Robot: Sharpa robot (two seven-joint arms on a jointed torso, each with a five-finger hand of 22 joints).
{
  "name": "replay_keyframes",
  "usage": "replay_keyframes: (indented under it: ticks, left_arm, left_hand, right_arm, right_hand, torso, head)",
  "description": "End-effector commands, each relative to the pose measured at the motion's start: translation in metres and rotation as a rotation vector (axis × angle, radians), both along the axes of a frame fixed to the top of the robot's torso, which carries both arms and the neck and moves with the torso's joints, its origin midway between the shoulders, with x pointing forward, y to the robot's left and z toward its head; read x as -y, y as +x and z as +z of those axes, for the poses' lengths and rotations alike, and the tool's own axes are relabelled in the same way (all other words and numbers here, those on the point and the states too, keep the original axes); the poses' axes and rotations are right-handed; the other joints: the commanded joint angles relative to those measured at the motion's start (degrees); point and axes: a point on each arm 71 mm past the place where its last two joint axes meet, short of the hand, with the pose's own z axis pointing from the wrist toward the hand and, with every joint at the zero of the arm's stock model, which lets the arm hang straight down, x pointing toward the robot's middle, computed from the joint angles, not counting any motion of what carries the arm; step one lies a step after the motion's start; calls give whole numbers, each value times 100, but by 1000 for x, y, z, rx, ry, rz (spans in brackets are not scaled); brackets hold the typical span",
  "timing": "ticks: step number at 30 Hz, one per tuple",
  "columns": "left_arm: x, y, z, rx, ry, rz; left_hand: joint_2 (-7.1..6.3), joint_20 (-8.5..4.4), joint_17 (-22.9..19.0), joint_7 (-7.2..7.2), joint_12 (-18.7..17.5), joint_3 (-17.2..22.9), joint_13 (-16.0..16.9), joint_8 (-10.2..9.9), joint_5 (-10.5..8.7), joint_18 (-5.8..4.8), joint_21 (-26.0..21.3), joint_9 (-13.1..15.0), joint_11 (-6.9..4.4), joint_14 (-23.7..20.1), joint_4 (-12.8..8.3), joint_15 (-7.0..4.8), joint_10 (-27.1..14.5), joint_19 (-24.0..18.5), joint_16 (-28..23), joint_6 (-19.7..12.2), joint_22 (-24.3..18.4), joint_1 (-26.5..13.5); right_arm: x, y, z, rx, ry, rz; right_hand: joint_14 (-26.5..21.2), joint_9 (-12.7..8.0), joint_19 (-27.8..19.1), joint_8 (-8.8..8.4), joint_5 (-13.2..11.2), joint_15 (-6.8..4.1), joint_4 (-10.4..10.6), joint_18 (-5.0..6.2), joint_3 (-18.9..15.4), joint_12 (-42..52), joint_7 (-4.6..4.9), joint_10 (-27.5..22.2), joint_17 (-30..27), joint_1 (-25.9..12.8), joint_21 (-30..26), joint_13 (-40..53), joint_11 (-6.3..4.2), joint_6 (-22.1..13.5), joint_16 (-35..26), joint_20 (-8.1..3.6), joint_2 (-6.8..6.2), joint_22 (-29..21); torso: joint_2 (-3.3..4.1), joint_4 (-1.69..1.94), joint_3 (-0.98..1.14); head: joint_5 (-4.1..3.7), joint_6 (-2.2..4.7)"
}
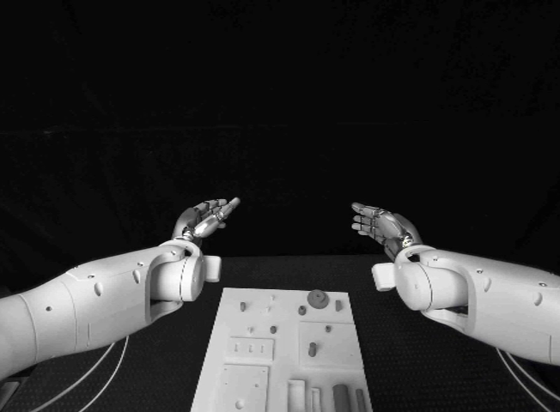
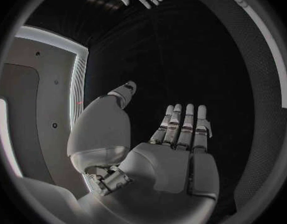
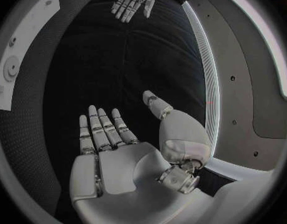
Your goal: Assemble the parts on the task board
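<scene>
Head view: left hand [image 1: 206, 216] and right hand [image 1: 381, 225] raised, fingers apart, empty; board [image 1: 280, 352] below, untouched. Next: reach for a part.

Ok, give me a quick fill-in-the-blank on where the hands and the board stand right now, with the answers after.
1. The left hand holds ____.
2. The right hand has its fingers apart, so it is ____.
3. Both hands are raised beyond the far end of the white ____, touching none of its parts.
4. A round part sits near the board's ____ end, the end closer to the hands.

Missing words: nothing; open; task board; far
</scene>
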Motion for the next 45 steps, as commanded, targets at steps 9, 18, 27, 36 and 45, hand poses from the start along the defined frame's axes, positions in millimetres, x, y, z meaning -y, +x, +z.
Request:
replay_keyframes:
  ticks: [9, 18, 27, 36, 45]
  left_arm:
    - [-6, 29, 17, -85, -56, -110]
    - [-7, 29, 17, -80, -18, -191]
    - [-9, 23, 16, -88, 37, -259]
    - [-10, -4, 16, -71, 158, -407]
    - [-15, -34, 25, -49, 219, -481]
  left_hand:
    - [-1, 7, 156, 70, 89, 81, 42, 141, 28, -45, 155, 144, 68, 196, 64, 35, 246, 179, 137, 146, 281, 336]
    - [716, -362, 318, 327, 668, -596, 267, 513, 143, 149, 588, 191, 369, 1660, -669, 162, 1718, 1312, 800, 1375, 211, 1076]
    - [1077, -730, 562, 256, 1027, -694, 590, 559, 496, 234, 890, 142, 179, 3088, -1619, -264, 3238, 2380, 1492, 2627, 145, 1389]
    - [983, -971, 612, 274, 664, -445, 665, 169, 377, 162, 1022, 71, 184, 3475, -2145, -397, 3367, 2784, 1599, 2630, 139, 912]
    - [558, -1168, 803, 296, 424, -269, 714, 28, 52, 185, 1313, 121, 196, 3841, -2118, -606, 3327, 3134, 1952, 2595, 252, 650]
  right_arm:
    - [17, 32, 20, -200, 36, 250]
    - [29, 43, 29, -9, -477, 279]
    - [23, 45, 25, 53, -678, 332]
    - [0, 40, 22, 167, -943, 472]
    - [-32, 29, 13, 272, -1138, 582]
  right_hand:
    - [852, 280, 799, 517, 618, 233, -584, 230, -239, 306, 450, 1411, 208, 1286, 583, 112, 100, 933, 543, 34, -303, 1556]
    - [1636, 207, 1550, 656, 416, -6, -585, 597, -263, 502, 371, 2250, 286, 1762, 733, 175, -60, 1617, 832, -5, -541, 1456]
    - [2733, 201, 2629, 756, 188, -462, -595, 1101, -224, 711, 227, 3333, 567, 2175, 965, 393, -469, 2350, 1193, 27, -559, 1260]
    - [4044, 218, 4012, 720, 245, -1080, -591, 1416, -294, 600, 188, 3708, 1059, 2175, 1617, 431, -587, 2656, 1753, -141, -623, 1300]
    - [5324, 177, 5650, 561, 76, -1390, -599, 1416, -920, 375, 182, 3905, 2152, 2268, 2617, 428, -785, 2799, 3214, -931, -623, 1600]
  torso:
    - [0, -2, 0]
    - [3, 1, 4]
    - [-2, 1, -4]
    - [60, 5, -14]
    - [292, 53, -3]
  head:
    - [0, -1]
    - [-10, -150]
    - [4, -197]
    - [0, -224]
    - [-105, -227]
